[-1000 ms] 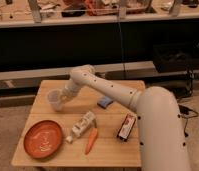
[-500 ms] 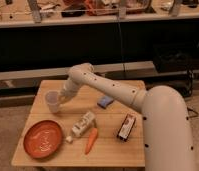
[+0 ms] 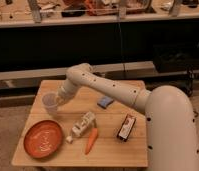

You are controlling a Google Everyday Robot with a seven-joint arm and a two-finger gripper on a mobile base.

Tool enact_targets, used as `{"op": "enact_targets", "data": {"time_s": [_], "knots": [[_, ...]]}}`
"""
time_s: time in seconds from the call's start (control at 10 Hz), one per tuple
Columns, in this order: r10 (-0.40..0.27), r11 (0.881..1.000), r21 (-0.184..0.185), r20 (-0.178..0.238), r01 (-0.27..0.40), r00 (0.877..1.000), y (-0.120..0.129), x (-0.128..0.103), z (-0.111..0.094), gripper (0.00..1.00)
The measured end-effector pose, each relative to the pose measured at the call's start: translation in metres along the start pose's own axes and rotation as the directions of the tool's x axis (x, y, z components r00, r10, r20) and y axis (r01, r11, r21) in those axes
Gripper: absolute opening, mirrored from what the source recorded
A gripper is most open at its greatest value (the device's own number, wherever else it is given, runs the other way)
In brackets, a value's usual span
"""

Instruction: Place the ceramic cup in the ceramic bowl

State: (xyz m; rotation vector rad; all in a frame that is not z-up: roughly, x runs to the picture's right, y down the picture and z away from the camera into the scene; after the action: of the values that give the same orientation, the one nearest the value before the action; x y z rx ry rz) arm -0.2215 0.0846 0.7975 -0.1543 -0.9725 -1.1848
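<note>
The ceramic cup (image 3: 49, 103), a small pale tumbler, is upright over the table's back left part. My gripper (image 3: 58, 99) is at the cup's right side and shut on it, with the white arm (image 3: 108, 89) reaching in from the right. The ceramic bowl (image 3: 43, 138), a wide orange-red dish with faint white marks inside, sits at the front left corner, nearer the camera than the cup. Nothing lies in the bowl.
On the wooden table (image 3: 113, 150) a white bottle-shaped carton (image 3: 82, 125) lies near the middle, with an orange carrot (image 3: 91, 140) just in front of it. A small blue item (image 3: 105, 102) lies further back, a black and red box (image 3: 126, 127) to the right.
The gripper and the cup have shifted together a little to the left and towards the front, closer to the bowl. Nothing else on the table has moved.
</note>
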Motion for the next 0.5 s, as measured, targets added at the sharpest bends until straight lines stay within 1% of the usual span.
{"op": "enact_targets", "data": {"time_s": [0.2, 0.5], "knots": [[-0.028, 1.000, -0.001, 0.021, 0.028, 0.999, -0.010, -0.019, 0.003, 0.02], [-0.055, 0.998, -0.007, 0.046, 0.055, 0.997, -0.015, -0.035, 0.005, 0.02]]}}
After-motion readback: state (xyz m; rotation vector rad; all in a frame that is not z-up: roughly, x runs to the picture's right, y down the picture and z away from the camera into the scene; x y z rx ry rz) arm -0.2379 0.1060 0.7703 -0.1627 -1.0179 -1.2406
